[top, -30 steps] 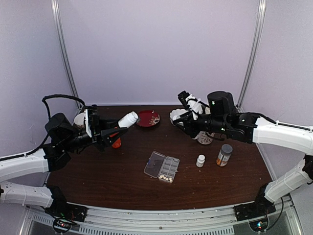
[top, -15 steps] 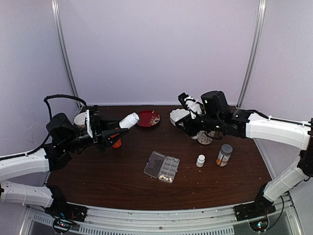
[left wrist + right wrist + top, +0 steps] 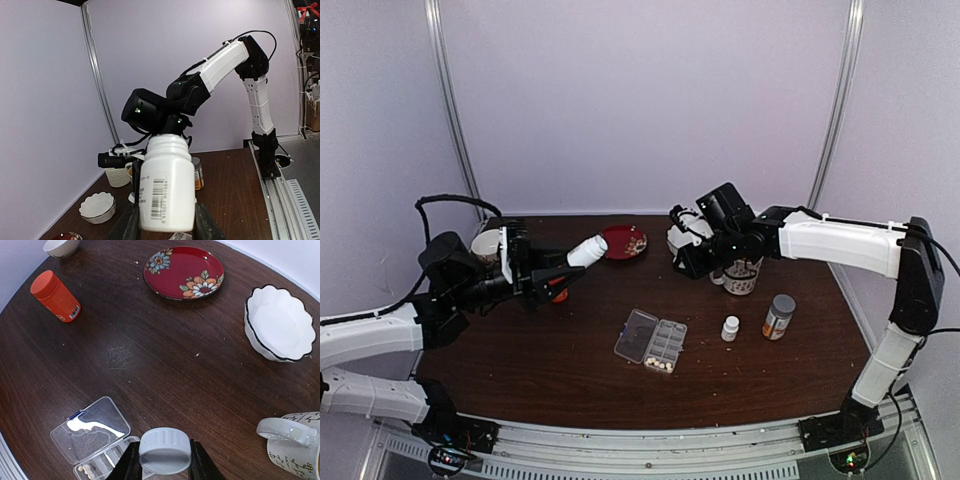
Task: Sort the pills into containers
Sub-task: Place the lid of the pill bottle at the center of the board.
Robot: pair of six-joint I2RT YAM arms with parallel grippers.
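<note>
Pale lilac walls (image 3: 640, 100) close in on three sides, metal posts (image 3: 455, 110) run up the back corners, and a dark wooden table (image 3: 540, 370) sits above a ribbed metal rail (image 3: 650, 450).

Clear pill box (image 3: 665, 338) open at centre, white bottle (image 3: 585, 249) tilted in left jaws, red plate (image 3: 623, 241) just beside it

Four bottles were counted: a large white bottle (image 3: 167, 187), an orange bottle (image 3: 55, 296), a small white bottle (image 3: 730, 328) and an amber bottle (image 3: 779, 316). There were two bowls, a scalloped bowl (image 3: 279, 322) and a plain bowl (image 3: 61, 246), plus one mug (image 3: 742, 278), one red plate (image 3: 183, 271), one pill box (image 3: 652, 341) and one grey cap (image 3: 165, 450).
</note>
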